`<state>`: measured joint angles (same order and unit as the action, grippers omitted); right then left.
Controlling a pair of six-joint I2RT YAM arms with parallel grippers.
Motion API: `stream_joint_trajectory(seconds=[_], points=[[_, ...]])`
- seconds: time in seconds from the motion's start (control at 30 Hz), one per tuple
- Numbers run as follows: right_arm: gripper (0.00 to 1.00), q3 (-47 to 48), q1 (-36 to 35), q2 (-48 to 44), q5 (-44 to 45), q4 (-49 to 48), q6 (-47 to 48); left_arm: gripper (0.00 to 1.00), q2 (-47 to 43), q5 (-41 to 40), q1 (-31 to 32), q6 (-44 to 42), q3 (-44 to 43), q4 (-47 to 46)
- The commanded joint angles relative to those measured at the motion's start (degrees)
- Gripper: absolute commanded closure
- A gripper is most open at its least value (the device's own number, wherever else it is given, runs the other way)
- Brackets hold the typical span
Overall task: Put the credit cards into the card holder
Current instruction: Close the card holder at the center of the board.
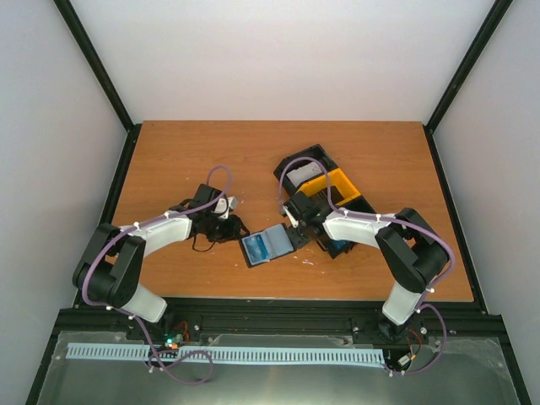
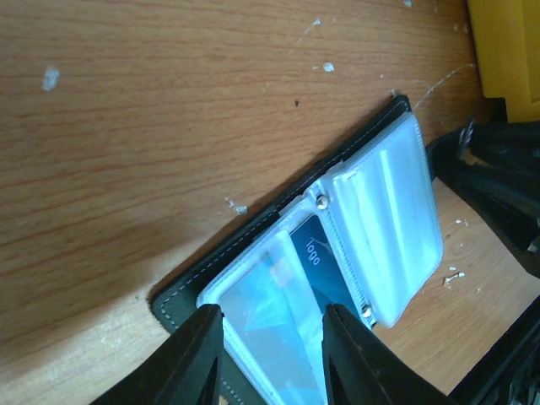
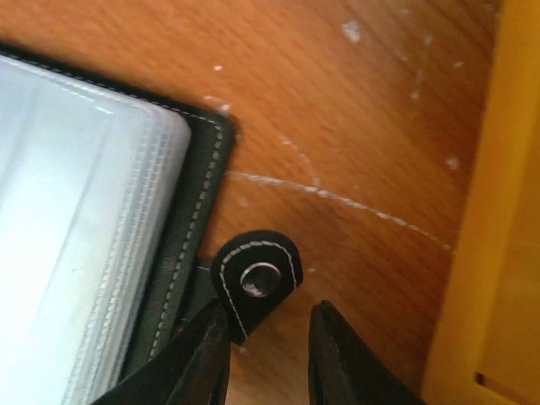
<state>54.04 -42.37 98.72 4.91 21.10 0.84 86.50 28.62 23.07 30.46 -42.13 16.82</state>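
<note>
Our left tool (image 2: 272, 314) gapes astride the black leather card holder (image 2: 388, 219), our right tool (image 3: 270, 316) gapes at its clasp tab (image 3: 256, 280), with the yellow plastic tray (image 3: 498, 211) just right.

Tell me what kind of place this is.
Probably a robot test booth: plain white walls in a black frame, a wooden table, a left arm and right arm bolted at its edge.

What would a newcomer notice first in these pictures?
The open black stitched card holder with clear plastic sleeves lies mid-table between both arms, a blue card showing inside. The right pincer hovers beside the holder's clasp tab. Behind it on the right sits a black-and-yellow plastic tray.
</note>
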Motion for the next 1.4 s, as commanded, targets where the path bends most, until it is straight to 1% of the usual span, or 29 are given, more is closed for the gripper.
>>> stream_joint_trajectory(seconds=[0.0, 0.1, 0.23, 0.27, 0.33, 0.4, 0.43, 0.5, 0.67, 0.83, 0.97, 1.0, 1.2, 1.3, 1.37], points=[[0.70, -1.0, 0.2, 0.1, 8.0, -3.1, -9.1, 0.66, -1.5, -0.7, -0.4, -0.2, 0.6, 0.4], [0.65, -1.8, 0.2, -0.4, 7.9, -4.6, -11.9, 0.66, -1.7, -0.8, -0.4, -0.1, 0.9, 0.4], [0.63, -1.9, 0.2, -0.6, 7.4, -6.0, -13.4, 0.66, -1.9, -0.7, -0.4, 0.4, 1.1, 0.2], [0.64, -1.5, 0.2, -0.3, 7.2, -5.8, -13.7, 0.66, -2.0, -0.7, -0.4, 0.5, 1.1, 0.2], [0.68, -0.6, 0.2, 0.5, 7.9, -5.1, -15.3, 0.66, -2.0, -0.7, -0.4, 0.5, 1.3, 0.1], [0.73, -0.2, 0.2, 0.9, 10.9, -4.3, -17.7, 0.66, -2.1, -0.8, -0.4, 0.6, 1.3, 0.0], [0.74, -0.1, 0.1, 0.9, 12.3, -4.0, -18.6, 0.66, -2.1, -0.8, -0.4, 0.7, 1.3, -0.1], [0.74, -0.2, 0.2, 0.7, 13.9, -4.0, -19.8, 0.66, -2.3, -0.8, -0.4, 0.9, 1.5, -0.2], [0.67, 1.6, 0.3, 1.7, 10.0, -3.6, -20.8, 0.66, -2.6, -0.7, -0.4, 1.1, 2.1, -0.3], [0.68, 4.6, 0.4, 3.6, 6.9, -2.1, -23.9, 0.66, -3.0, -0.8, -0.4, 1.3, 2.5, -0.4], [0.77, 5.7, 0.4, 4.7, 8.9, -0.1, -24.9, 0.66, -3.5, -0.7, -0.4, 1.3, 2.9, -0.5], [0.81, 5.7, 0.4, 4.7, 9.2, 0.3, -25.0, 0.66, -3.5, -0.8, -0.4, 1.3, 3.0, -0.5], [0.95, 6.1, 0.4, 4.4, 9.0, 1.9, -25.3, 0.66, -4.1, -0.7, -0.4, 1.5, 3.8, -0.7], [0.97, 6.9, 0.4, 3.2, 7.1, 2.7, -25.0, 0.65, -4.5, -0.7, -0.4, 1.8, 4.1, -0.7], [0.97, 7.3, 0.4, 1.7, 4.1, 3.1, -24.8, 0.64, -5.0, -0.7, -0.4, 2.4, 4.7, -0.8]])
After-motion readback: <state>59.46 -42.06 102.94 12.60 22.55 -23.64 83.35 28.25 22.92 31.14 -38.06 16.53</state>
